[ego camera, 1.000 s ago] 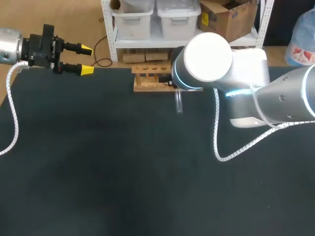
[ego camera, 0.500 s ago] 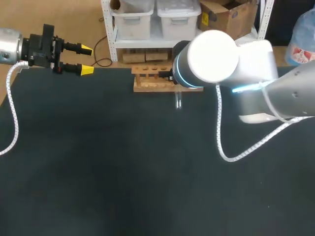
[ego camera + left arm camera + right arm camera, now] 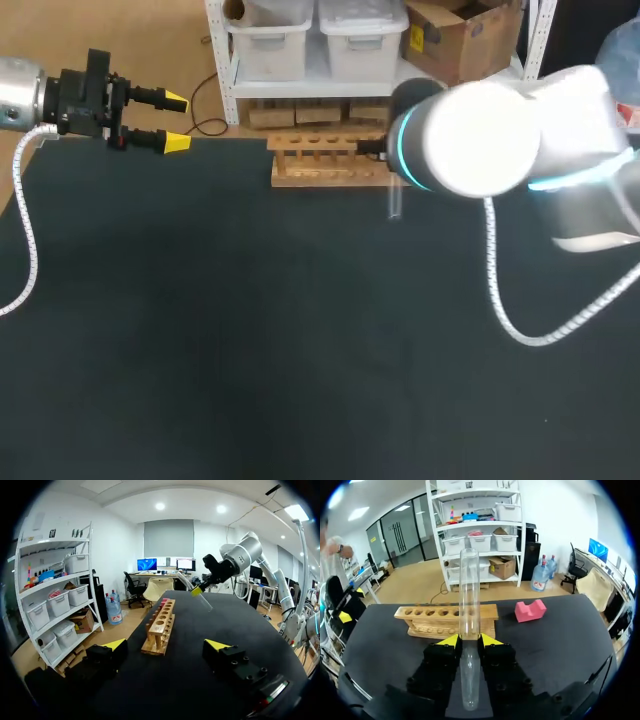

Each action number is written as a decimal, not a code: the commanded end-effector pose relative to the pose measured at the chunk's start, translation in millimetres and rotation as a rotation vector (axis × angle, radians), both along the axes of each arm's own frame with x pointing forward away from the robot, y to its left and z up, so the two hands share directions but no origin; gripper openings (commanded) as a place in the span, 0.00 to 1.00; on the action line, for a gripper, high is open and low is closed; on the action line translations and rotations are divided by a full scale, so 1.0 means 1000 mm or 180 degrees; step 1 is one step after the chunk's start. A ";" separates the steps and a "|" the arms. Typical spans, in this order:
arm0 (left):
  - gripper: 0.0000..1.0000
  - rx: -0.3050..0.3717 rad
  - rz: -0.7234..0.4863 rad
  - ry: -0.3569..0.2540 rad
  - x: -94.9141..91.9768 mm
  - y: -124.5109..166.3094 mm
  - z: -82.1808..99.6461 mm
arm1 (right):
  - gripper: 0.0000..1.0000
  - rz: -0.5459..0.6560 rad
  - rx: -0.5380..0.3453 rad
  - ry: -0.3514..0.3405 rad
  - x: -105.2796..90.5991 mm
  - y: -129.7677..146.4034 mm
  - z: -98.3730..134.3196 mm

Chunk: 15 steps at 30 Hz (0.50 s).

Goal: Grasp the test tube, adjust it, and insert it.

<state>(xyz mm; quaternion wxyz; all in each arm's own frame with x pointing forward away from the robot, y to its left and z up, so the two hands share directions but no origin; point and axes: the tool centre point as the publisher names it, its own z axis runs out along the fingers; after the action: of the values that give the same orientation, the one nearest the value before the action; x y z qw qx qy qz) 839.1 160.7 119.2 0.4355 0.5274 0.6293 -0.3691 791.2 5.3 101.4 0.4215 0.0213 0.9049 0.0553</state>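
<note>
A clear test tube (image 3: 469,595) is held tilted between the two yellow tips of my right gripper (image 3: 469,640), which is shut on it above the dark table. In the head view the tube (image 3: 394,200) hangs below the right arm's big wrist joint, in front of the wooden rack's right end; the gripper itself is hidden there. The wooden rack (image 3: 328,160) with its row of holes sits at the table's far edge, ahead of the right gripper (image 3: 197,591). My left gripper (image 3: 176,122) is open and empty at the far left corner, pointing along the rack (image 3: 160,627).
A pink block (image 3: 530,611) lies on the table beyond the rack's right end. The right arm's white cable (image 3: 500,290) loops down over the table's right half. The dark tabletop (image 3: 250,330) stretches toward the front.
My right arm has swung to the right with the test tube, carrying it from in front of the rack's right part to its right end. The left arm has not moved.
</note>
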 end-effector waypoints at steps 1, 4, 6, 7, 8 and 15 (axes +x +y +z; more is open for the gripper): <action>1.00 -0.0003 0.0017 -0.0017 -0.002 0.000 -0.001 | 0.00 0.0066 0.0124 -0.0188 -0.025 -0.021 0.015; 1.00 -0.0003 0.0017 -0.0017 -0.002 0.000 -0.001 | 0.00 0.0110 0.0191 -0.0212 -0.031 -0.029 0.021; 1.00 -0.0003 0.0017 -0.0017 -0.002 0.000 -0.001 | 0.00 0.0121 0.0164 -0.0227 -0.034 -0.033 0.023; 1.00 -0.0003 0.0017 -0.0017 -0.002 0.000 -0.001 | 0.00 0.0117 0.0155 -0.0234 -0.036 -0.034 0.024; 1.00 -0.0003 0.0017 -0.0017 -0.002 0.000 -0.001 | 0.00 0.0117 0.0149 -0.0238 -0.038 -0.036 0.026; 1.00 -0.0003 0.0017 -0.0017 -0.002 0.000 -0.001 | 0.00 0.0121 0.0108 -0.0301 -0.045 -0.040 0.032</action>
<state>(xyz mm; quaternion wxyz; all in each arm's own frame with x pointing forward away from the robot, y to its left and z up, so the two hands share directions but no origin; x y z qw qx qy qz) 839.1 160.7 119.2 0.4355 0.5274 0.6293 -0.3691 754.1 -32.1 131.5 0.4515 0.0073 0.8887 0.0793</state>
